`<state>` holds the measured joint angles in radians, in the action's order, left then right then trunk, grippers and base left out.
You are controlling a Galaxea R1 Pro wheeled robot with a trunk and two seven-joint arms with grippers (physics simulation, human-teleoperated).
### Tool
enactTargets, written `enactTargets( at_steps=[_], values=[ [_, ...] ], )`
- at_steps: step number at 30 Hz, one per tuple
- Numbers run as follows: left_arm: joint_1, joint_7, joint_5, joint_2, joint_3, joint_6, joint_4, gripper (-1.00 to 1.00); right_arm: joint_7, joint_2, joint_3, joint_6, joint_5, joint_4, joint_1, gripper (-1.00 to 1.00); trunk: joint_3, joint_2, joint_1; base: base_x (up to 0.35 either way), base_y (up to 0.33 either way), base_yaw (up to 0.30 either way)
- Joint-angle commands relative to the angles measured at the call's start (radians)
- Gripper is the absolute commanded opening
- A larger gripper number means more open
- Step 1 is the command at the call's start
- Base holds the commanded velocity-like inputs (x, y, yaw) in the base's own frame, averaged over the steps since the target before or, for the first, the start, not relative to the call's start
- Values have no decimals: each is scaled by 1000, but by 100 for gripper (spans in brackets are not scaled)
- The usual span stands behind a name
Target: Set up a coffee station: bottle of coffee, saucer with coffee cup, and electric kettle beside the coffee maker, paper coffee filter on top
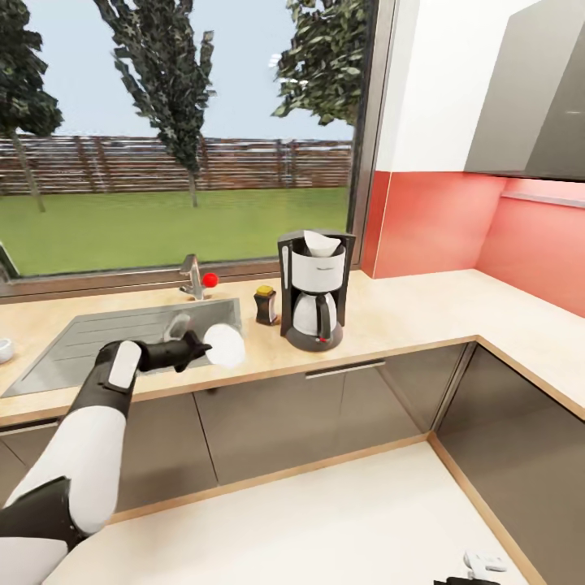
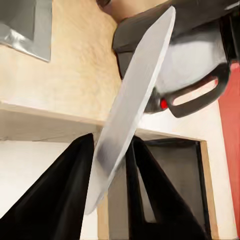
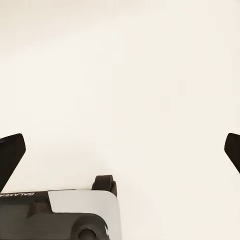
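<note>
The black and white coffee maker (image 1: 315,291) stands on the tan kitchen countertop (image 1: 406,313), with the white paper coffee filter (image 1: 321,242) resting in its top. To its left stands the small brown bottle of coffee (image 1: 265,305) with a gold cap. My left gripper (image 1: 210,348) is shut on the white saucer (image 1: 224,345), held on edge above the counter's front, left of the coffee maker. In the left wrist view the saucer (image 2: 127,110) sits tilted between the black fingers (image 2: 60,195), with the coffee maker (image 2: 185,65) beyond it. My right gripper (image 3: 120,150) hangs open over pale floor.
A steel sink (image 1: 122,337) with a tap (image 1: 192,278) and a red knob lies left of the saucer. A small white object (image 1: 4,349) sits at the far left counter edge. The counter turns a corner at the right under a red backsplash. Dark cabinets (image 1: 276,414) run below.
</note>
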<state>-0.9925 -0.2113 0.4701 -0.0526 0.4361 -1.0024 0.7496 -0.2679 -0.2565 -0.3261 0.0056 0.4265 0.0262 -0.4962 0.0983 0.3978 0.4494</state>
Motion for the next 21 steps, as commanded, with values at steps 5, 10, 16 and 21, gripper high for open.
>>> enactTargets(
  at_steps=[5,10,16,21],
  values=[
    [4,100,4,2,110,-3,-31,-100,-4,-8,-7,1,11,0,-1,100,2,2,1,0,0,0],
    [5,104,7,11,118,-3,-36,-100,-4,-11,-7,1,11,0,-1,100,2,2,1,10,-6,0],
    [5,101,8,35,119,-2,-37,-100,-4,-12,-7,1,11,0,-1,100,2,2,1,151,-161,0],
    [5,100,7,40,121,-1,-39,-100,-4,-12,-7,1,11,0,-1,100,2,2,1,182,-217,0]
  ],
)
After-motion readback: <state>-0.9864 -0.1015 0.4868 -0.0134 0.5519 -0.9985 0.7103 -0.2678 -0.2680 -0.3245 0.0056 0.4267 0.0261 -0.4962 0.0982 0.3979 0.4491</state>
